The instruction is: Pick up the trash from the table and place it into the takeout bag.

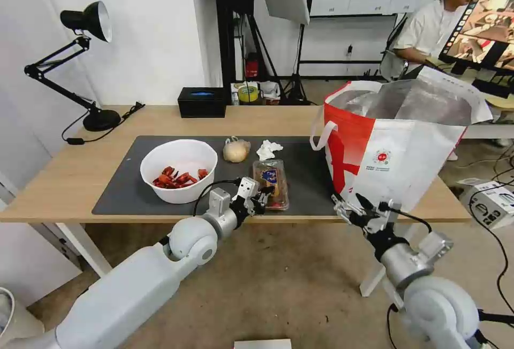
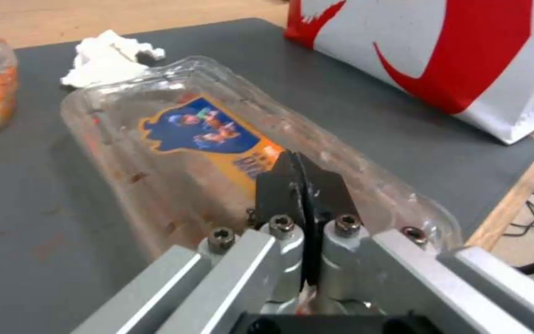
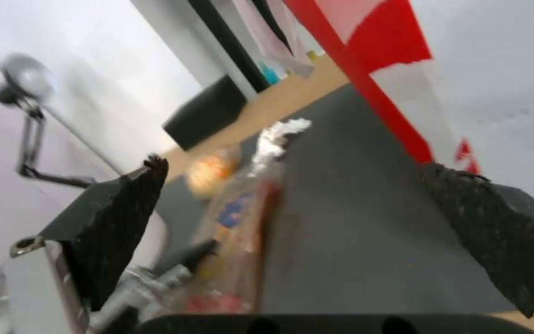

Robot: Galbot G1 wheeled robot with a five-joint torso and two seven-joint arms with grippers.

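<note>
On the dark mat of the table (image 1: 80, 177) lie a white bowl (image 1: 179, 169) of red shell scraps, a beige wrapped lump (image 1: 236, 150), a crumpled tissue (image 1: 267, 149) and a clear hinged tray (image 1: 271, 182). My left gripper (image 1: 261, 197) is at the tray's near end. In the left wrist view its pads (image 2: 279, 190) are pressed together on the tray (image 2: 174, 139) and the left gripper (image 2: 304, 185) is shut. The takeout bag (image 1: 396, 140) stands open at the right. My right gripper (image 1: 350, 203) hovers open by the table's front edge, in front of the bag's lower left side; its wrist view shows the right gripper (image 3: 304, 232) spread wide, with nothing held.
A black tissue box (image 1: 202, 101) sits at the table's back edge and a black desk lamp (image 1: 91, 70) at the back left. The bag's white handle (image 1: 321, 132) hangs toward the tray. White table legs (image 1: 80, 247) stand below the front edge.
</note>
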